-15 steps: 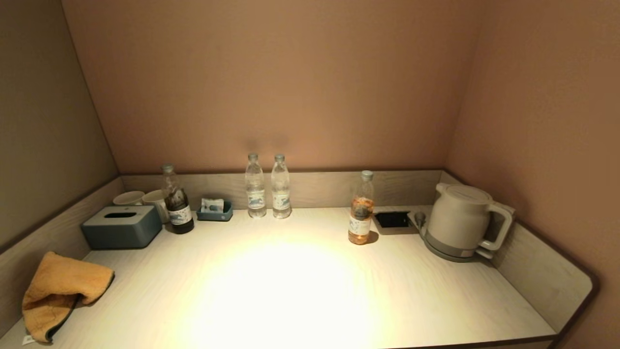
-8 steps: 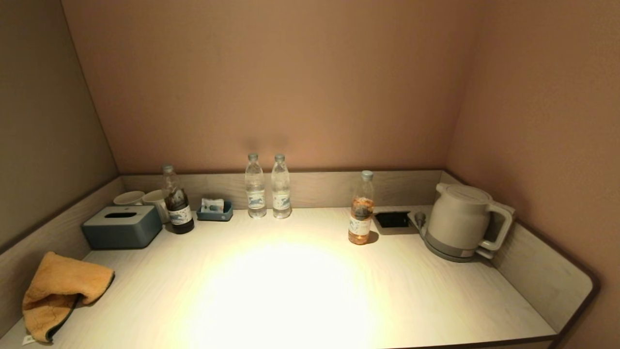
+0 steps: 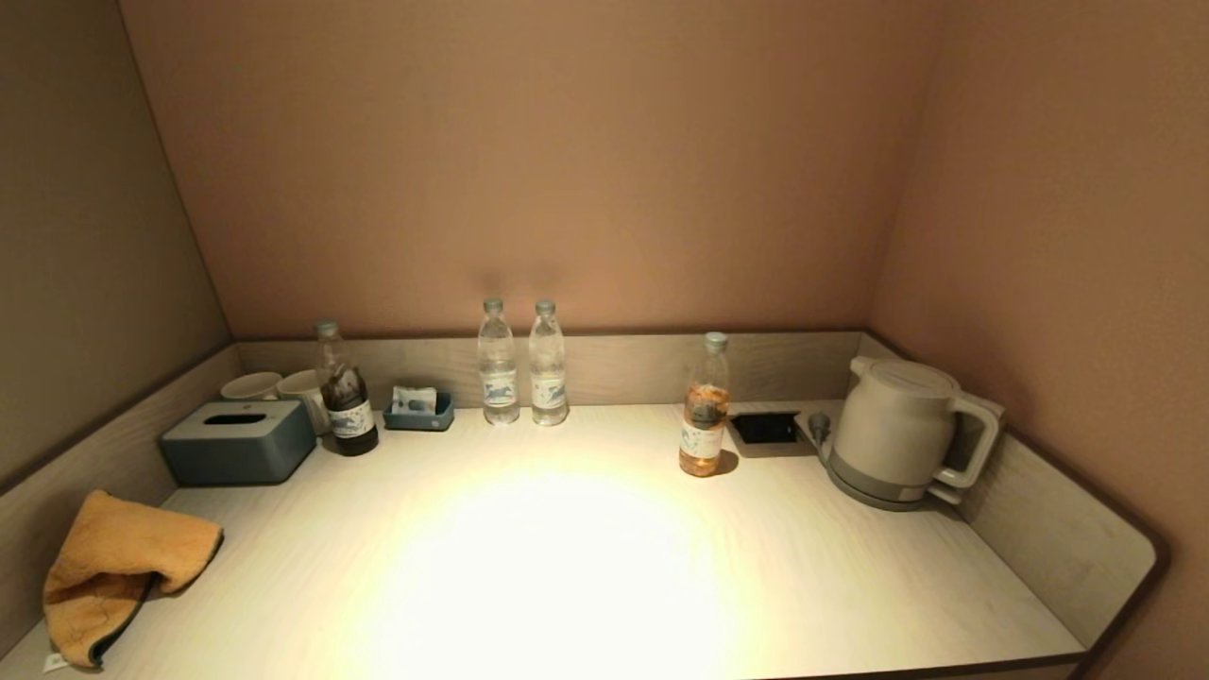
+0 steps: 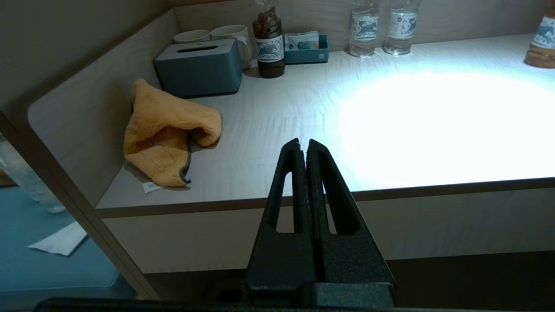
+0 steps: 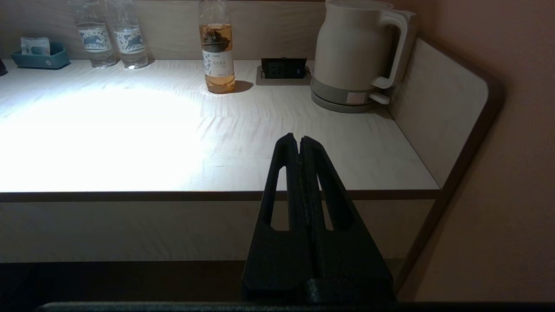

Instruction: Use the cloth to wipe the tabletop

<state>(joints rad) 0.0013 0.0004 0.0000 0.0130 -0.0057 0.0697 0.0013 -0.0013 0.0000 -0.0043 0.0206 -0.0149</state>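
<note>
Nothing of the wiping is judged to have been done. The cloth (image 3: 118, 571) is seen lying untouched on the counter (image 3: 586, 567), and neither arm appears in the head view. The whole task is therefore left: the cloth must be reached, gripped, and drawn across the surface.

The left tool (image 4: 303, 145) is held in front of the counter's near edge, well apart from the cloth, with its fingers pressed together on nothing. The right tool (image 5: 295, 141) is held likewise before the near edge, on the kettle's (image 5: 355, 56) side, its fingers also closed and empty.

The cloth is found in front of the tissue box (image 3: 236, 442), slumped against the side wall of the counter. It is orange and fluffy, bunched into a loose folded heap with a dark edging, and a small white tag is seen at its near corner. Being soft and crumpled, it would probably be pinched easily at a raised fold.

Behind the tissue box two cups (image 3: 279, 387) are stood, and just beside it a dark bottle (image 3: 345, 392).
</note>
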